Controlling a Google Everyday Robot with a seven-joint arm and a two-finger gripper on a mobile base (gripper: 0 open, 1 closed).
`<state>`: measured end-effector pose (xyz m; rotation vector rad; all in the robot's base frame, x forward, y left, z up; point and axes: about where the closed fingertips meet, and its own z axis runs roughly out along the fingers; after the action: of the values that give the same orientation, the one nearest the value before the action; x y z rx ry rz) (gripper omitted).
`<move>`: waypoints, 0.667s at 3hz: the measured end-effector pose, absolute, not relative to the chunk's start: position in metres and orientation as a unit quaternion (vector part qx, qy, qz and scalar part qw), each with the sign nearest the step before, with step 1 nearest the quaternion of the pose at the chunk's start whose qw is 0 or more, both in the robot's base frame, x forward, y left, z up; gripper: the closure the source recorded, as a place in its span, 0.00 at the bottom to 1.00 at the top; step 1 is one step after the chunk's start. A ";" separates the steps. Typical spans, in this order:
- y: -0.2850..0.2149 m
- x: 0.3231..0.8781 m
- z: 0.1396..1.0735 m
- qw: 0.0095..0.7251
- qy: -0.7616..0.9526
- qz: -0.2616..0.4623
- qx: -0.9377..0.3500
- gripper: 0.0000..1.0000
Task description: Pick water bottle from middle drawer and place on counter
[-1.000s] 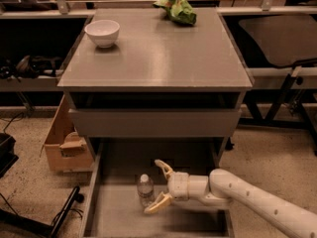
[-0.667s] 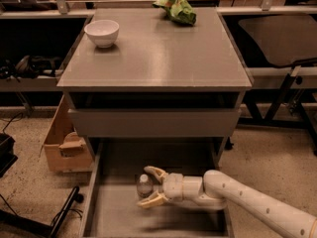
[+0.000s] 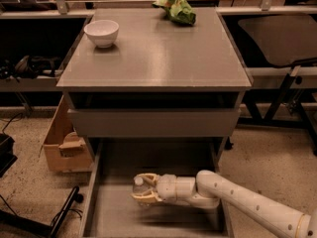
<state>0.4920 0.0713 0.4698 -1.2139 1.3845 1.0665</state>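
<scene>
The gripper sits low in the open drawer, reaching in from the right on a white arm. Its two tan fingers are closed around the bottle, one on the far side and one on the near side. The bottle stands upright between them, white cap up (its lower body is hard to make out against the fingers). It is left of the drawer's middle and well out in front of the counter's front edge. The drawer is pulled out below that edge, under a shut drawer front. Up on the counter, a white bowl rests near the back left corner. A crumpled green thing lies at the back edge, right of centre. A cardboard box stands on the floor beside the counter's left side.
</scene>
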 end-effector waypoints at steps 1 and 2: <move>0.057 0.489 0.520 0.470 0.589 0.433 -0.495 0.99; 0.023 0.469 0.584 0.453 0.618 0.422 -0.484 1.00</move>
<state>0.4694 0.0227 0.5842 -1.1953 1.5263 1.0412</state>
